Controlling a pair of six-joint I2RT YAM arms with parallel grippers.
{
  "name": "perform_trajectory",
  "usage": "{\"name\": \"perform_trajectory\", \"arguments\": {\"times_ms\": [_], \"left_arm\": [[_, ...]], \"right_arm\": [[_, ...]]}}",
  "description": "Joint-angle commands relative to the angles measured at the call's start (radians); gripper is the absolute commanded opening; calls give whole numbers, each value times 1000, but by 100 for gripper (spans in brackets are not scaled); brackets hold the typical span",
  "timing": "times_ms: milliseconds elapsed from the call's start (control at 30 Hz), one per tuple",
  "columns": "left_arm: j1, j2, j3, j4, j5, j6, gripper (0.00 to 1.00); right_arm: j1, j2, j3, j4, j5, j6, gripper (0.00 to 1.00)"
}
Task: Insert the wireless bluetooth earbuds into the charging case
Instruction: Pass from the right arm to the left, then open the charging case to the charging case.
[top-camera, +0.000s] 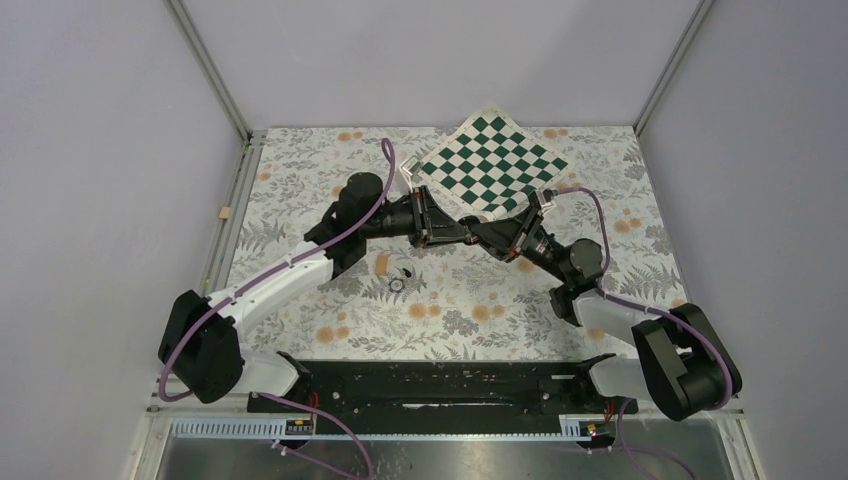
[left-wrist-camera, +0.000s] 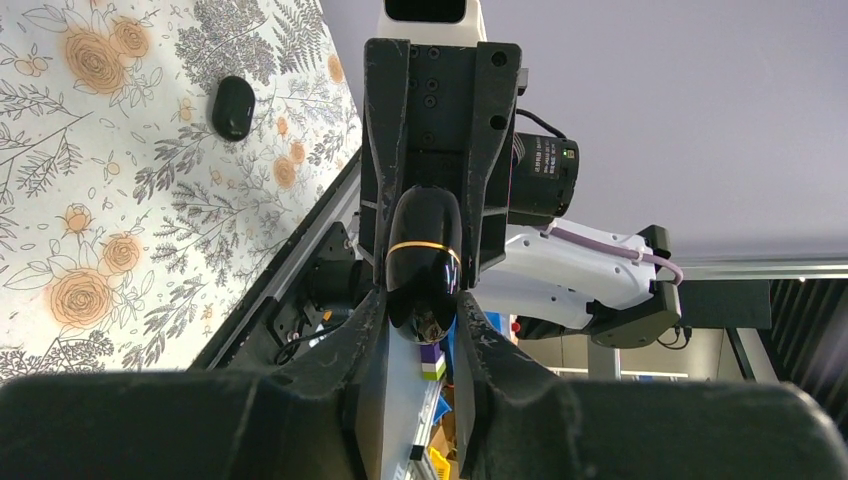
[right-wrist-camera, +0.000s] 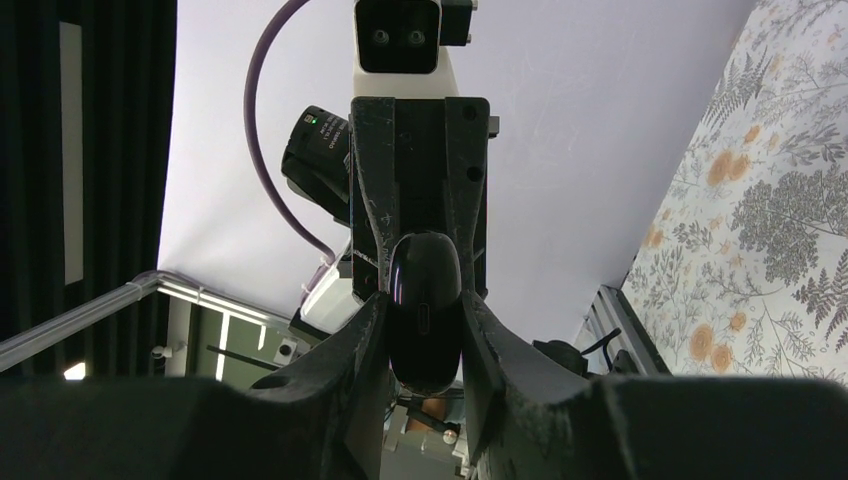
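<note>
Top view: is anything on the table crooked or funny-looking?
Yes. The green-and-white checkered mat at the back lies turned cornerwise to the flowery tablecloth, and its far corner pokes past the cloth's back edge. Nothing looks spilled or broken.

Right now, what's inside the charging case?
Its inside is hidden. The charging case is clamped between the left gripper and right gripper; only its black shell and a thin gold line show, so its contents can't be seen.
</note>
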Motion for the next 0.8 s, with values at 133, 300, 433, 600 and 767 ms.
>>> {"name": "perform_trajectory", "arguments": {"times_ms": [133,300,433,600,767], "left_arm": [[-5,-87,-100,160,42,-19,0],[-2,-113,-123,183,45,-27,0],[2,-116,-116,185,48,-29,0],[2,-118,-121,205,52,-43,0],[4,-124,-125,226,54,-57,0]], "right_arm": [[18,25,11,21,-24,-31,38],[18,-8,10,-109,-15,-92,43],[19,-37,-4,-177,8,-127,43],[19,-48,-12,-232,18,-150,38],[19,-43,-27,-242,26,-152,32]]}}
